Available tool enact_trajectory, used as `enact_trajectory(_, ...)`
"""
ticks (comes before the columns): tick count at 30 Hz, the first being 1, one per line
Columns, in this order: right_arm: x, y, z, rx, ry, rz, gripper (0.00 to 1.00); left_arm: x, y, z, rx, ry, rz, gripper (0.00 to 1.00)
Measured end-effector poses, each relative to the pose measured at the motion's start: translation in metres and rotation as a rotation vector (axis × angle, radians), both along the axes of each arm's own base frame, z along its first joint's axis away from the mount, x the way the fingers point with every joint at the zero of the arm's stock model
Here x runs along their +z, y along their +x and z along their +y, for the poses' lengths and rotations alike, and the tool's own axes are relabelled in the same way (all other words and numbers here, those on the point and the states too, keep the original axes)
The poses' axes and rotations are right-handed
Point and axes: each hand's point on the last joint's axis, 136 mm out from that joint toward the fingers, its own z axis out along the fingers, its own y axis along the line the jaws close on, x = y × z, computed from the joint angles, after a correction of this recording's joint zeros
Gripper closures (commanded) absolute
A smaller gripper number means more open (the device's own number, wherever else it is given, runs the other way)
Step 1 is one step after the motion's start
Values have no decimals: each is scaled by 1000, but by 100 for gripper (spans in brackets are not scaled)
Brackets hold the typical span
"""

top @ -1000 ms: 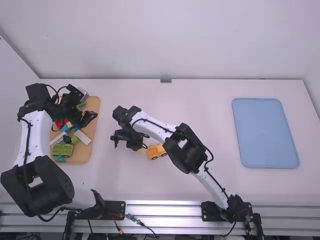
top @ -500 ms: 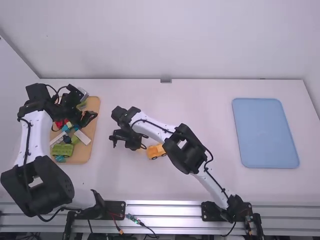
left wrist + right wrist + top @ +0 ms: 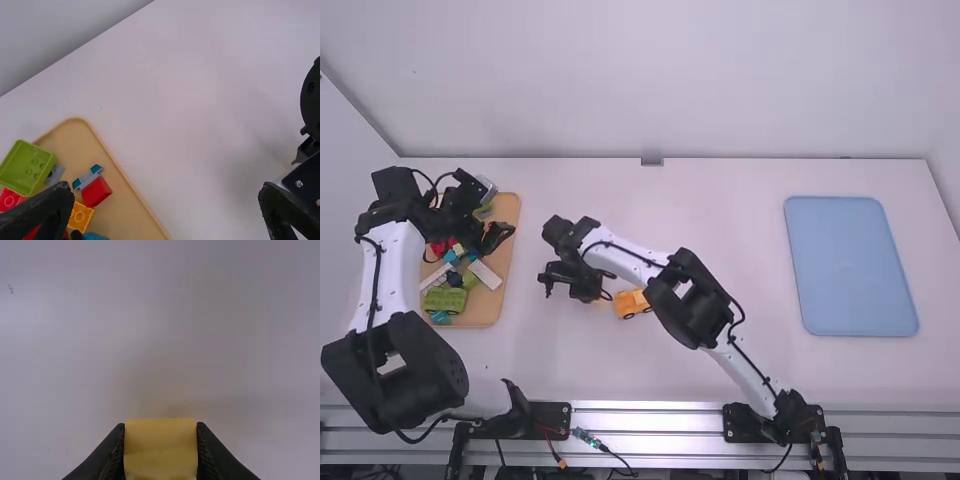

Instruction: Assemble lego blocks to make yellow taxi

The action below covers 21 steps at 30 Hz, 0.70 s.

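Note:
In the high view my right gripper (image 3: 588,288) is low over the table, left of the middle. A yellow-orange toy vehicle body with dark wheels (image 3: 633,303) stands just to its right. My right gripper (image 3: 160,432) is shut on a yellow block (image 3: 160,450) in the right wrist view. Above the wooden tray (image 3: 510,210), my left gripper (image 3: 486,215) has nothing between its fingers; in the left wrist view the left gripper (image 3: 167,192) stands wide open. A small yellow block (image 3: 80,216) lies on the tray beside a red block (image 3: 96,191).
The wooden tray also holds a green vehicle body (image 3: 444,300), a white block (image 3: 485,274), a lime green block (image 3: 27,168) and several other pieces. On the right side of the table lies a blue tray (image 3: 850,265). Part of the right arm (image 3: 312,167) shows in the left wrist view.
My right gripper has shifted very slightly to the left in the high view. The left arm, the vehicle body and the tray's pieces have stayed in place.

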Motion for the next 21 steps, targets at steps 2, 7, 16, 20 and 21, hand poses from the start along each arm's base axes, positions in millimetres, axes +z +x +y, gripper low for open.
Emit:
enact_trajectory(2, -3, -1, -1, 0, -3, 1, 56, 0, 0, 0, 0, 0, 0, 1)
enact_trajectory(7, -4, -1, -2, 0, -5, 3, 37, 0, 0, 0, 0, 0, 0, 1)
enact_trajectory(16, -1, -6, -8, 27, -30, 21, 1, 0, 0, 0, 0, 0, 0, 1)
enact_trajectory(20, 15, -11, -7, 81, -16, 66, 1, 0, 0, 0, 0, 0, 0, 1)
enact_trajectory(21, 18, -12, -7, 91, -7, 76, 1, 0, 0, 0, 0, 0, 0, 1)
